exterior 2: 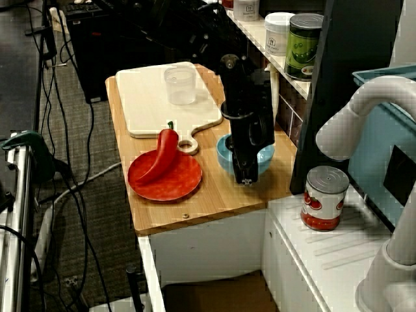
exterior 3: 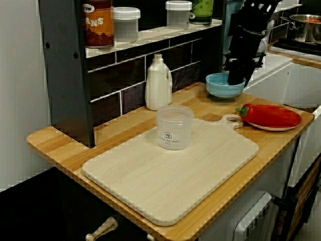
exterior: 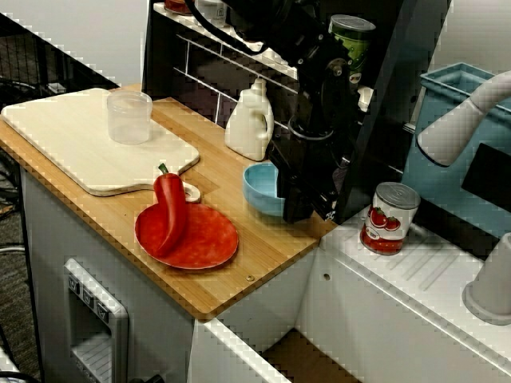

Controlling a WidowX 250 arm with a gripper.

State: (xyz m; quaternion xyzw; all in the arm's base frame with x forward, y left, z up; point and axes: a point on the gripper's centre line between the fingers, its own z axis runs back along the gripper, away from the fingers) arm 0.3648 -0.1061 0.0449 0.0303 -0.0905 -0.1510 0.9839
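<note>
In the high side view, clock hours are being read with twelve towards the top of the picture. The wooden counter (exterior 2: 195,211) is running from the dark shelf at the back to its front edge at six o'clock. A strip of bare wood is lying open along that front edge and along the right edge, where the white sink top begins.

The cutting board (exterior 2: 149,104) is filling the counter's eleven o'clock part, and its handle is pointing to between five and six o'clock.

The black gripper (exterior 2: 246,174) is hanging straight down at the counter's three o'clock side, close to the shelf's black upright post. Its tip is standing at the near rim of the blue bowl (exterior 2: 224,157). In the low view along the counter it is dipping inside the bowl. The fingers are showing only as one dark block, so I cannot tell whether the jaws are apart or together.

The red plate (exterior 2: 175,187) is sitting at nine o'clock of the bowl, with a narrow gap of bare wood between them, and it is near the front edge.

In the front view, the white bottle (exterior: 250,121) is standing at nine o'clock of the bowl, against the tiled back wall.

The red pepper (exterior 2: 164,153) is lying across the plate, with its stem pointing to twelve o'clock.

The clear cup (exterior 2: 180,84) is standing upright on the board.

The tomato can (exterior 2: 323,198) is standing on the sink top, at four o'clock of the bowl.
</note>
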